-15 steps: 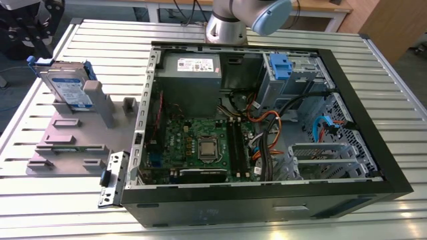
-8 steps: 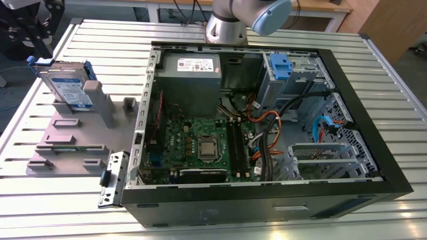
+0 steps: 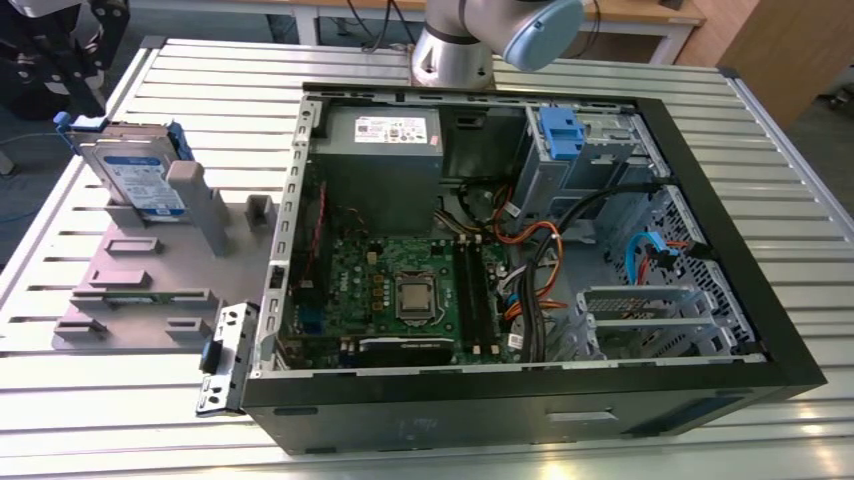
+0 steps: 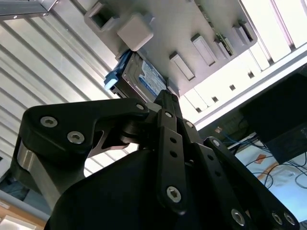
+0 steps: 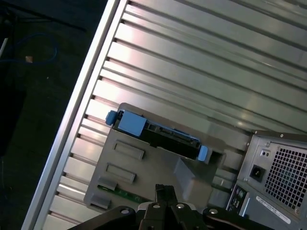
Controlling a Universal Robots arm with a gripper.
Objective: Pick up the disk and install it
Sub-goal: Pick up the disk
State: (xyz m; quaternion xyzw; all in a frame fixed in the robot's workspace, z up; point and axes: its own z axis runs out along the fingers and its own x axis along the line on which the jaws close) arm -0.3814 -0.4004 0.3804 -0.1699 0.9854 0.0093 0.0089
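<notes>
Upper left of the exterior view: flat silver hard drive (image 3: 134,172), white-and-blue label, blue plastic frame; below it, matt grey fixture plate (image 3: 147,275). Centre: black computer case (image 3: 441,415), green circuit board (image 3: 400,290), orange cables (image 3: 527,240), blue plastic latch (image 3: 561,135). Surround: silver ribbed table (image 3: 200,75).

Bright overhead light — glare streaks the slatted table (image 5: 201,62), computer case (image 3: 400,420) interior shadowed.

The desk (image 3: 200,70) is ribbed bare metal with a bright brushed sheen, and the holder (image 3: 147,290) on it is smooth, matt grey plastic. The disk (image 3: 138,178) has a silvery metal body, a paper label and a blue plastic frame. The computer case (image 3: 534,415) is matt black outside and dull grey sheet metal inside; the hand (image 5: 163,191) is matt black with shiny screws.
</notes>
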